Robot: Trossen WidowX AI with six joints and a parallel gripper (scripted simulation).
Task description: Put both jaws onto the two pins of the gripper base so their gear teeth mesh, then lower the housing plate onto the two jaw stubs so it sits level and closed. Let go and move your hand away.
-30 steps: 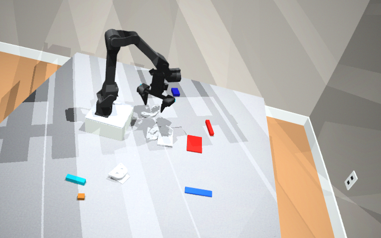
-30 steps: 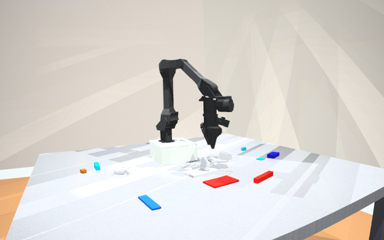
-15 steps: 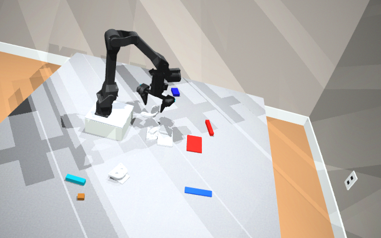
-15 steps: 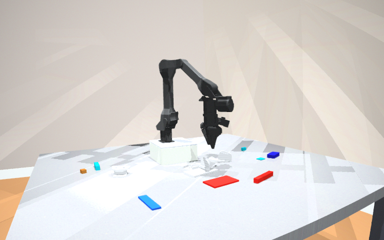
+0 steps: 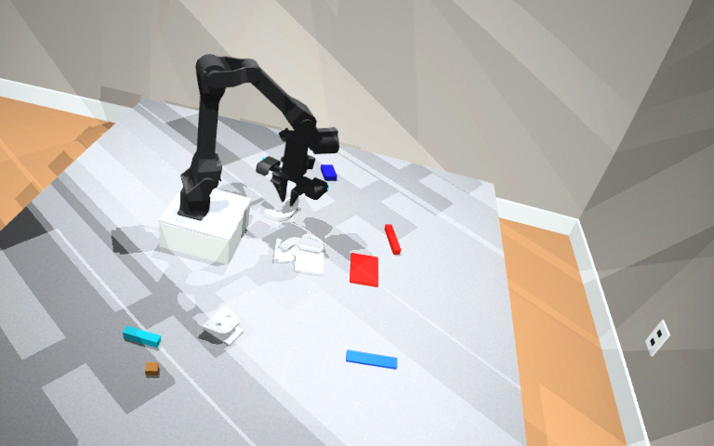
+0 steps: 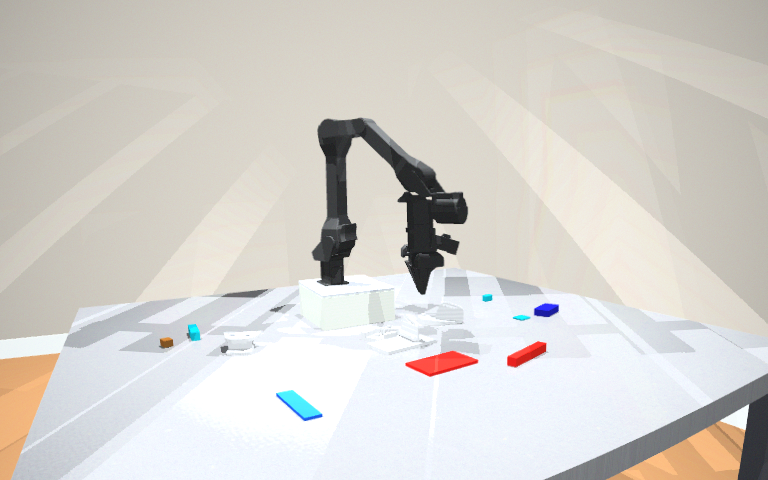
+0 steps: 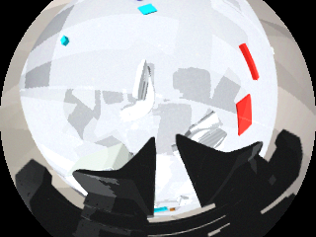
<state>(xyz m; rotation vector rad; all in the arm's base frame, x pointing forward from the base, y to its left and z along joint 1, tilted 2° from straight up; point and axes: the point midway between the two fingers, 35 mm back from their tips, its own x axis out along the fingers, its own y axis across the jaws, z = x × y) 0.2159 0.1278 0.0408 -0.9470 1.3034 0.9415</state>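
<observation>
My gripper (image 5: 287, 203) (image 6: 422, 292) (image 7: 165, 138) points down above the table, its fingers partly apart with nothing between them. A loose white curved piece with an upright part, which looks like a jaw (image 5: 280, 213) (image 6: 445, 313) (image 7: 143, 106), lies on the table below the fingertips, not touched. Nearer the front is a white group with a flat square plate (image 5: 309, 264) and raised white parts beside and on it; whether any teeth mesh is too small to tell. A third white piece (image 5: 223, 321) (image 6: 239, 341), with holes in its top, stands apart at the front left; its exact kind is unclear.
The white box (image 5: 193, 237) (image 6: 348, 308) carries the arm. A red plate (image 5: 363, 269) (image 6: 441, 363) and red bar (image 5: 392, 239) lie right of the white group. A blue block (image 5: 328, 172) is at the back, a blue bar (image 5: 371, 360) in front, a cyan bar (image 5: 141, 336) and orange cube (image 5: 152, 369) at left.
</observation>
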